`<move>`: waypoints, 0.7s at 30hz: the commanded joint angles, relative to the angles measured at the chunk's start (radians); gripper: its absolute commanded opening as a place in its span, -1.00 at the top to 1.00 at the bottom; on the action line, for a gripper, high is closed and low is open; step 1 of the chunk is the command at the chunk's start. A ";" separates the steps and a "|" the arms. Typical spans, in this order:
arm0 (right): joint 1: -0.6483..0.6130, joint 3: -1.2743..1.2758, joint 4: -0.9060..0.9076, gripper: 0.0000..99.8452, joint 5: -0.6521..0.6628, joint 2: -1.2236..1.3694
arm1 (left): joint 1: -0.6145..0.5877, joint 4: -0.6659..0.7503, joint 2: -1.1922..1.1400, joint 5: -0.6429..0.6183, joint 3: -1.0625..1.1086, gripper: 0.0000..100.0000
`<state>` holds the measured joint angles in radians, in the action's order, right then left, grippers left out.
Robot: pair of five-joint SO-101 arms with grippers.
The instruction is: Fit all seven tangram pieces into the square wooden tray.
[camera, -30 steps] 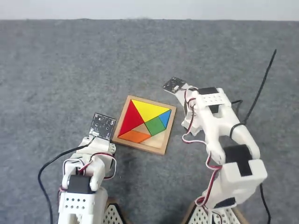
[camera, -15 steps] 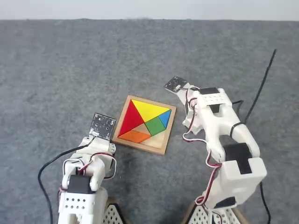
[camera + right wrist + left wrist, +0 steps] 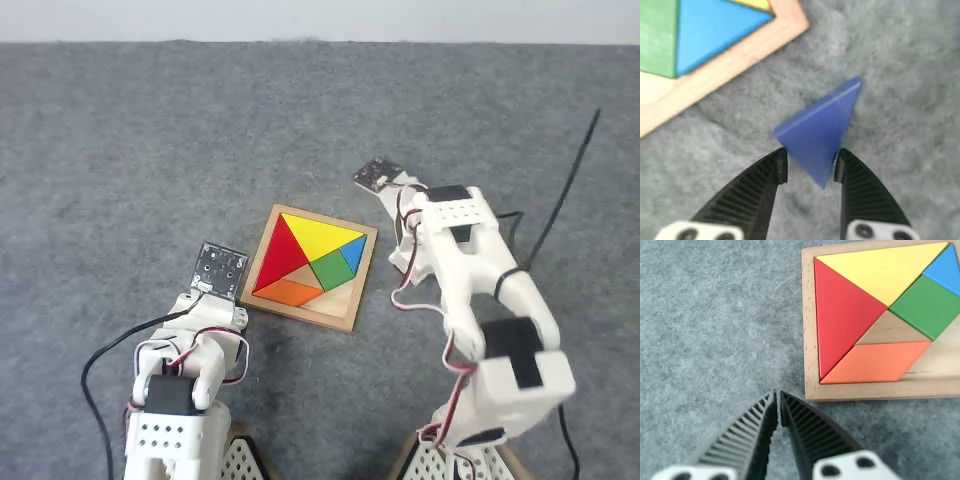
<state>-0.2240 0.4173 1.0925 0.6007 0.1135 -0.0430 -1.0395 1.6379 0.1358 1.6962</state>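
1. Grey carpet (image 3: 120, 150) covers the whole tabletop, with both arms at its near edge.
2. Wooden tray (image 3: 298, 311): square, lying flat at the centre and turned slightly askew between the two arms.
3. Contents of tray, all seated flat: red triangle (image 3: 278, 256), yellow triangle (image 3: 322, 238), green square (image 3: 332, 268), light blue triangle (image 3: 354, 256), orange parallelogram (image 3: 288, 292). The tray floor is bare in a small triangular gap beside the orange piece and in a larger patch at the near right corner.
4. Dark blue triangle (image 3: 817, 132): outside the tray, on the carpet just beside the corner that holds the light blue triangle. It is at most slightly tilted.
5. Right gripper (image 3: 810, 160): one finger on each side of the dark blue triangle's nearer point, both apparently touching it, so clenched on the piece. Whether the piece is clear of the carpet cannot be told.
6. Left gripper (image 3: 778, 400): jaws closed together, holding nothing, tips over carpet near the tray's corner by the red triangle, apart from the rim.
7. View notes: the high view gives the tray's full layout; the right wrist view gives the grasp on the dark blue triangle.
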 commanded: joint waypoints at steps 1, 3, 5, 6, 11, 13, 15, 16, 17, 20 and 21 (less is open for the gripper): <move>-0.042 -0.005 0.064 0.70 -0.061 -0.145 | -0.003 -0.005 0.012 -0.008 -0.007 0.97; -0.054 -0.005 0.085 0.70 -0.106 -0.177 | -0.003 -0.005 0.012 -0.008 -0.007 0.97; -0.059 -0.005 0.088 0.68 -0.161 -0.196 | -0.003 -0.005 0.012 -0.008 -0.007 0.97; -0.062 -0.006 0.087 0.65 -0.180 -0.194 | -0.003 -0.005 0.012 -0.008 -0.007 0.97; -0.091 -0.006 0.073 0.34 -0.199 -0.117 | -0.003 -0.005 0.012 -0.008 -0.007 0.97; -0.090 -0.006 0.024 0.31 -0.206 -0.068 | -0.003 -0.005 0.012 -0.008 -0.007 0.97; -0.079 -0.008 -0.035 0.32 -0.233 -0.019 | -0.005 -0.005 0.012 -0.008 -0.007 0.97; -0.077 -0.008 -0.056 0.32 -0.235 0.004 | -0.003 -0.005 0.012 -0.008 -0.007 0.97; -0.077 -0.008 -0.070 0.32 -0.238 0.024 | -0.003 -0.005 0.012 -0.008 -0.007 0.97; -0.077 -0.009 -0.085 0.32 -0.247 0.065 | -0.003 -0.005 0.012 -0.008 -0.007 0.97; -0.077 -0.012 -0.087 0.32 -0.273 0.074 | -0.003 -0.005 0.012 -0.008 -0.007 0.97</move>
<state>-0.3053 0.4189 1.0296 0.3690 0.1887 -0.0430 -1.0395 1.6379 0.1358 1.6962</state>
